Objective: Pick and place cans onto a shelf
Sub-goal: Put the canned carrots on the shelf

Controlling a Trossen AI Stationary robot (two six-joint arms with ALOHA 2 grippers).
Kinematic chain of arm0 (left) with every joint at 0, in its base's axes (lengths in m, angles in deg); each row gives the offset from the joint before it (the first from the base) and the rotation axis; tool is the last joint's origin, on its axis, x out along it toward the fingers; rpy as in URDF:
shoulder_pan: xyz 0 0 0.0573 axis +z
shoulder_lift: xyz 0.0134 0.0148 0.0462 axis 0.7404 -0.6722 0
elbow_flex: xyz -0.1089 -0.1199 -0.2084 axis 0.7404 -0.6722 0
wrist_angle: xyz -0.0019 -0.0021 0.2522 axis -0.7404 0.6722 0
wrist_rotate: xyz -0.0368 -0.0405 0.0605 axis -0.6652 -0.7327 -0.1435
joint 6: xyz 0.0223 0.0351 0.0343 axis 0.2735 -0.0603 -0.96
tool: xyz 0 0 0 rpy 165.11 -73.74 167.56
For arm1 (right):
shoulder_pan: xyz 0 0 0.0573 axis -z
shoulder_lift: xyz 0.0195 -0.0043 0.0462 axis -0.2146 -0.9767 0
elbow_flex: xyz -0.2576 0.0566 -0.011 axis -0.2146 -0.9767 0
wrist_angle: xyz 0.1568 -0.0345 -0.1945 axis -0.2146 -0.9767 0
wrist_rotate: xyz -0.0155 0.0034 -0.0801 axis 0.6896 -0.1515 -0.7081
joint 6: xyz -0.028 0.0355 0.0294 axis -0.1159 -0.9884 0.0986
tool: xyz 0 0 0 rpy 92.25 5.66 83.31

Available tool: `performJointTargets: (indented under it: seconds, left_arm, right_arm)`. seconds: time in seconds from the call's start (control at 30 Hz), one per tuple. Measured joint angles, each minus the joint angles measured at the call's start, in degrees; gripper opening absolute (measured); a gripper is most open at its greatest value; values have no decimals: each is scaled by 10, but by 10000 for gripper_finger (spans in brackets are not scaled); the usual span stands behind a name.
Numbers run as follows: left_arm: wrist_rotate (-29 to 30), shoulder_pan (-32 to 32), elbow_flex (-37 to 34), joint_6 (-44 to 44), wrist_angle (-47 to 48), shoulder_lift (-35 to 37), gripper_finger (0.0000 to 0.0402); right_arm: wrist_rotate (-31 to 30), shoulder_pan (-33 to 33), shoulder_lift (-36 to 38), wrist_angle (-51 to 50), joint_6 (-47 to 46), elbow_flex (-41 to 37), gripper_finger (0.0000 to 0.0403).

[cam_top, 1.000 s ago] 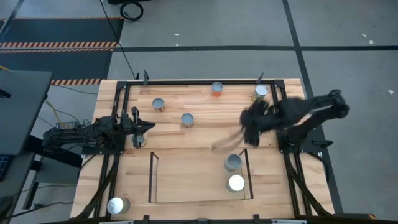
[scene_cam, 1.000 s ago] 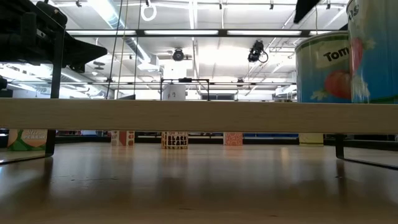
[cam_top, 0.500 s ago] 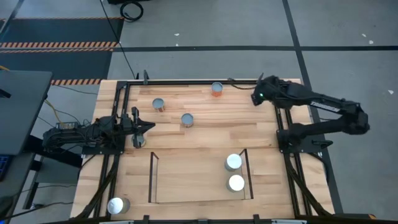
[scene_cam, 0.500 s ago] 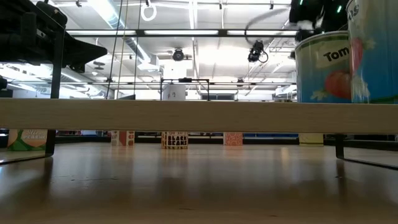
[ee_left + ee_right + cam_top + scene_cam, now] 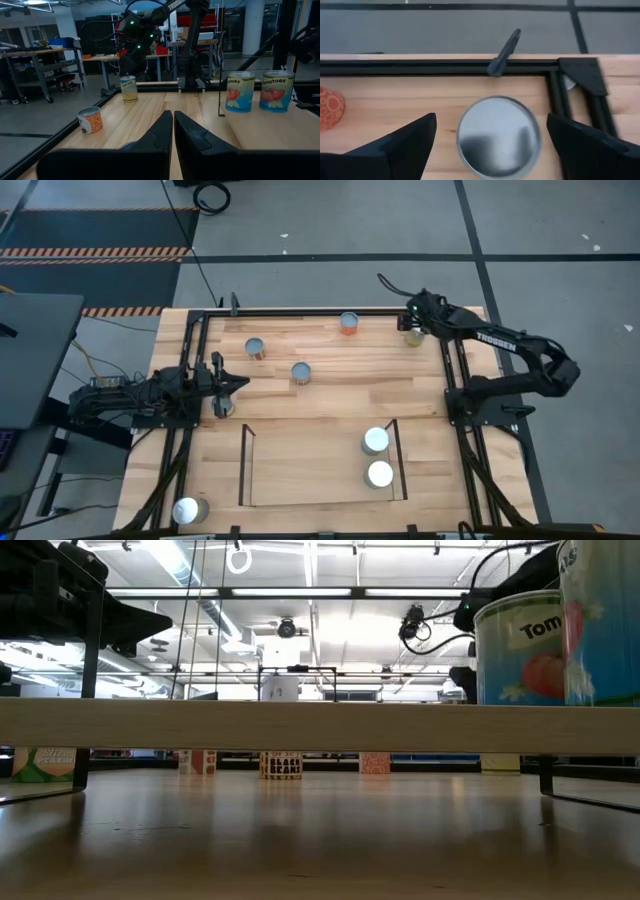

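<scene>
My right gripper is open above a silver-topped can that stands on the table at the far right corner. Its fingers stand on either side of the can's top, apart from it. The shelf sits at the near middle, with two tomato cans upright at its right end. They also show in the low view. My left gripper is shut and empty at the table's left side.
Loose cans stand at the far middle, the far left, the middle and the near left corner. One more can partly shows beside my left gripper. The black frame rail runs just beyond the corner can.
My right arm has swung fast from over the table's right middle toward the far right corner. Its gripper now stands over the corner can. No can has moved.
</scene>
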Motion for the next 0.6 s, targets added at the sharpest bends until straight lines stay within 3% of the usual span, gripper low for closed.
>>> performJointTargets:
  seconds: [0.6]
  left_arm:
    - [0, 0, 0, 0, 0, 0, 25]
  right_arm:
    - [22, 28, -55, 21, -11, -2, 399]
